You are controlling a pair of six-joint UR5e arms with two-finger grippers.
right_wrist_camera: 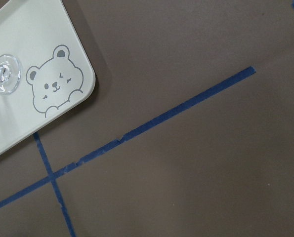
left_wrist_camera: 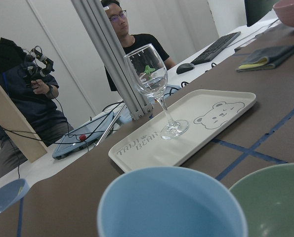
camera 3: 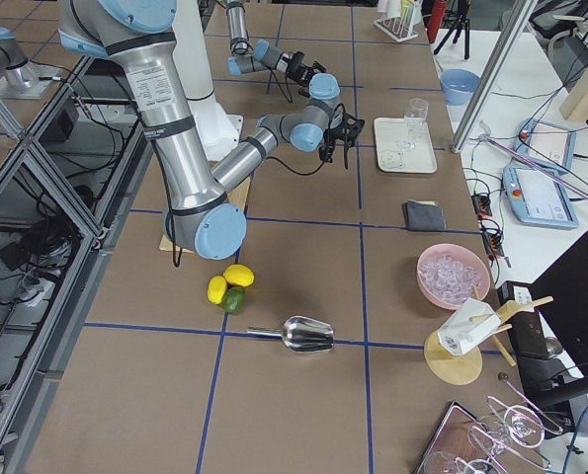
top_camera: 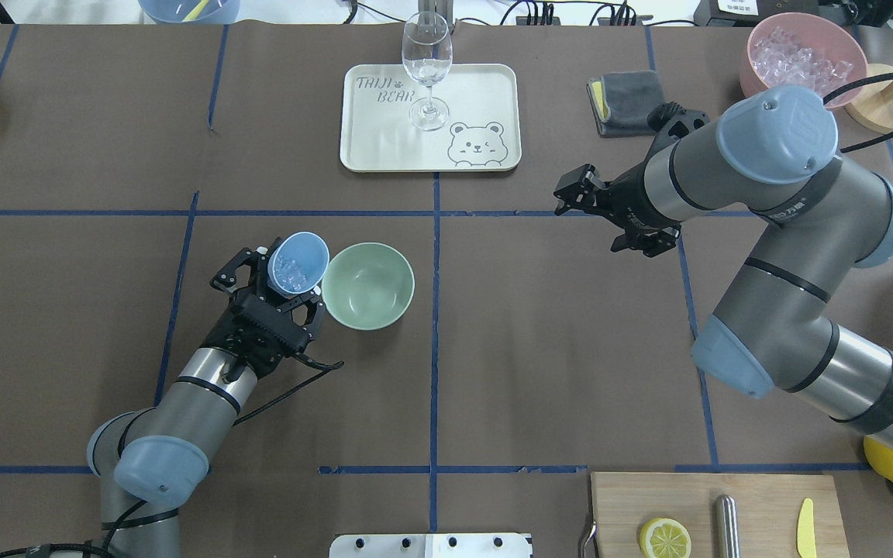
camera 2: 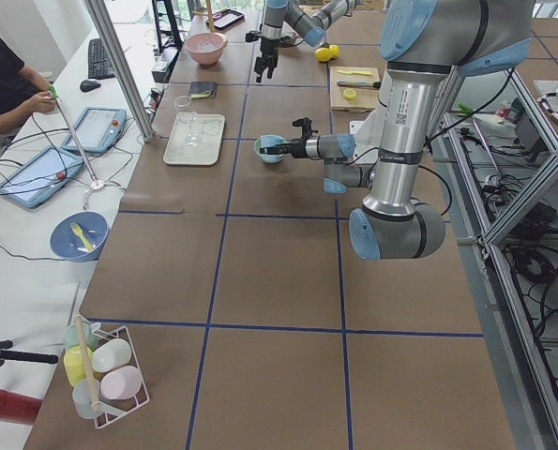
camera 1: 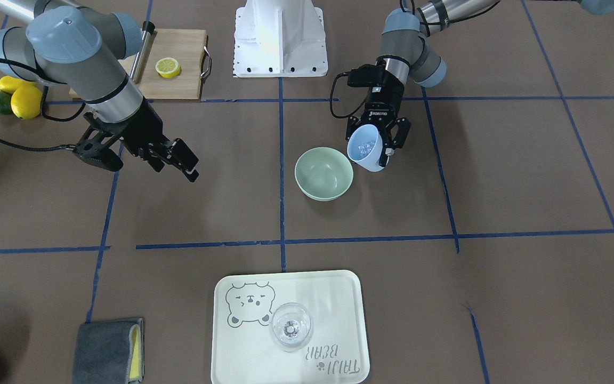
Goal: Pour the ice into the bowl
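Overhead exterior view: the ice (top_camera: 291,269) lies inside a tilted blue cup (top_camera: 303,252), which the left tool (top_camera: 285,287) clamps by its sides. The bowl (top_camera: 367,285) stands on the surface (top_camera: 539,349) just beside that tool, toward the right arm. The right tool (top_camera: 587,221) hangs well apart, fingers spread, near the tray (top_camera: 361,147).

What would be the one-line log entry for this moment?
stage: before pour | left hand: shut on blue cup, beside bowl | ice: in cup | bowl: empty | right hand: open, empty
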